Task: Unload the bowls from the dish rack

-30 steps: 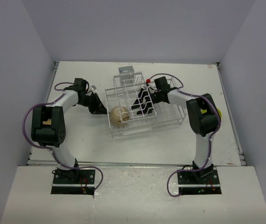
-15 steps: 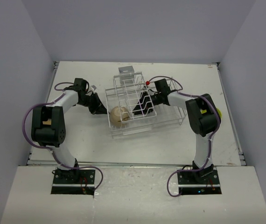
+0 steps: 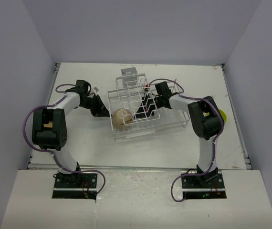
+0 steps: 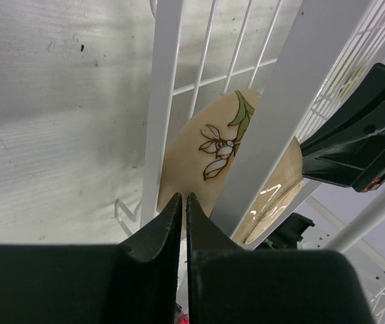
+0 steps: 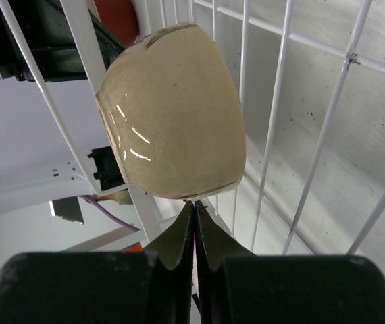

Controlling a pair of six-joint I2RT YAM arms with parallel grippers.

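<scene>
Table (image 3: 78, 143): white surface carrying the dish rack (image 3: 172, 118) at its centre; the bowl (image 3: 121, 117), beige with a flower print, sits tilted in the rack's 8 o'clock corner, behind the white wires. Left gripper (image 3: 103, 113): positioned at 9 o'clock of the bowl, outside the rack wall; jaws pressed together to a hairline slit, nothing between them; tips just beside a rack wire. Right gripper (image 3: 140, 112): inside the rack, at 2 o'clock of the bowl; jaws closed flat on each other; tips at the bowl's edge, contact cannot be confirmed. Small red object (image 3: 147, 87): at the rack's 12 o'clock side.
</scene>
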